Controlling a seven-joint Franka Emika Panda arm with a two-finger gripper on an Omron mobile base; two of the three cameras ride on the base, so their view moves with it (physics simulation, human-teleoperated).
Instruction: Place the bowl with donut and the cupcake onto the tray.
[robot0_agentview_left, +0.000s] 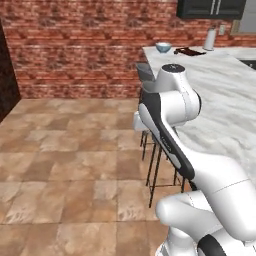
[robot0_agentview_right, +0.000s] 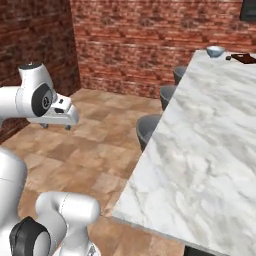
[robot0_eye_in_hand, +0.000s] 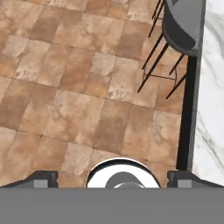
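Note:
The small pale blue-grey bowl (robot0_agentview_left: 163, 47) (robot0_agentview_right: 215, 51) stands at the far end of the marble counter (robot0_agentview_left: 225, 95) (robot0_agentview_right: 200, 150); its inside is hidden at this distance. Just right of it lies the thin dark reddish-brown tray (robot0_agentview_left: 191, 51) (robot0_agentview_right: 245, 58). A tiny dark object (robot0_agentview_right: 228, 57) sits between bowl and tray, too small to identify. My gripper (robot0_agentview_right: 56, 126) (robot0_eye_in_hand: 112, 177) hangs over the tiled floor, well left of the counter and far from the bowl. It points down, open, with nothing between its fingers.
A white paper-towel roll (robot0_agentview_left: 210, 39) stands behind the tray. Dark bar stools (robot0_agentview_right: 150, 130) (robot0_eye_in_hand: 181, 22) line the counter's left edge. Brick walls (robot0_agentview_left: 75, 45) close the room behind a wide tiled floor (robot0_agentview_left: 65, 160).

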